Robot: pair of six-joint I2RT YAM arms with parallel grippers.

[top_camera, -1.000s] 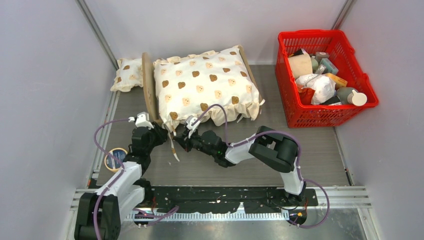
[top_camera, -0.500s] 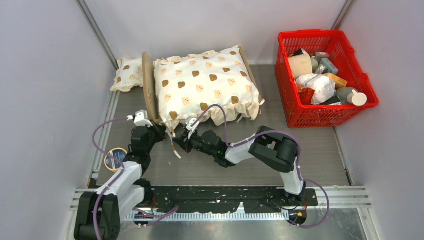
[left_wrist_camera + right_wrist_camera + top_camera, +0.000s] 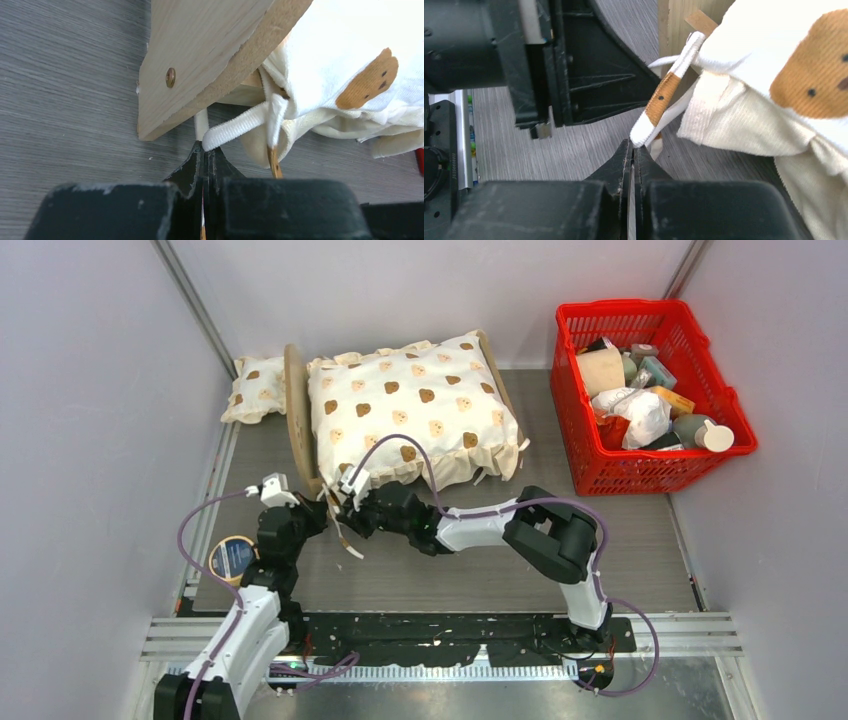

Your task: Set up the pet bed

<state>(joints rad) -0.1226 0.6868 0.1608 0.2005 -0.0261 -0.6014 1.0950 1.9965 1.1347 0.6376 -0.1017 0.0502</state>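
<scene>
Three pale walls (image 3: 90, 390), grey wood-grain table (image 3: 420, 575)

I note: walls (image 3: 90, 390) plain pale grey on left, back, right. Dark slanted struts (image 3: 195, 310) at both back corners. Tabletop (image 3: 620, 540) grey wood-grain, matte. Silver rail (image 3: 700, 625) across near edge, black plate (image 3: 450, 635) on it. Light even, diffuse; shadows soft.

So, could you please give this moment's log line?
left jaws: shut on white tie | right jaws: shut on brown-banded tie | cushion: on pet bed
</scene>
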